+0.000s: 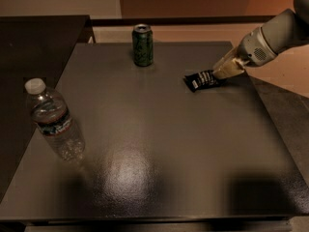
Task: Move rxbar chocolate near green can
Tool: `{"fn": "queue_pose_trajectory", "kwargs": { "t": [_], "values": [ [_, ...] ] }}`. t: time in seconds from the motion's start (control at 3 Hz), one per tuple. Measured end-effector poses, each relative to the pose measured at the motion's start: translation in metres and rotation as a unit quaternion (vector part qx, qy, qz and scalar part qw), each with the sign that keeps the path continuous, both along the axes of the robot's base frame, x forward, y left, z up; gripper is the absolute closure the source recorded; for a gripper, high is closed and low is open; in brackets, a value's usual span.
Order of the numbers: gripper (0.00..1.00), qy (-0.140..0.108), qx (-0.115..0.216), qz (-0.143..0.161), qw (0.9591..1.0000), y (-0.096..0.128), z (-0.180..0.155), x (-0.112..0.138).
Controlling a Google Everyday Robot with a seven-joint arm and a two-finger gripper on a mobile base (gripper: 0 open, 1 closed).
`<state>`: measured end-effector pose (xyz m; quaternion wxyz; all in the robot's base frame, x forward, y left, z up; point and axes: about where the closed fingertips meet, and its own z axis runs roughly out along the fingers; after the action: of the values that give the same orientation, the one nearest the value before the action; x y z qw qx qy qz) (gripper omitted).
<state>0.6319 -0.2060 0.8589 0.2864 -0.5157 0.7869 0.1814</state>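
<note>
The rxbar chocolate (203, 79), a flat black wrapper with white lettering, is at the right side of the dark table (154, 144), slightly tilted. My gripper (225, 71) reaches in from the upper right and is shut on the bar's right end. The green can (143, 45) stands upright near the table's far edge, up and to the left of the bar, with a gap of about two can widths between them.
A clear plastic water bottle (53, 120) with a white cap stands near the table's left edge. A second dark surface (38, 42) adjoins the table at the far left. The table's right edge lies just beyond the gripper.
</note>
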Motion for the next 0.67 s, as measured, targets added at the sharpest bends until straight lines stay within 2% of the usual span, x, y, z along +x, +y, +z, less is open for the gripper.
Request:
{"fn": "queue_pose_trajectory", "kwargs": {
  "t": [0.67],
  "values": [
    [1.0,0.008,0.035,0.021,0.9992,0.056,-0.004,0.025]
  ]
}}
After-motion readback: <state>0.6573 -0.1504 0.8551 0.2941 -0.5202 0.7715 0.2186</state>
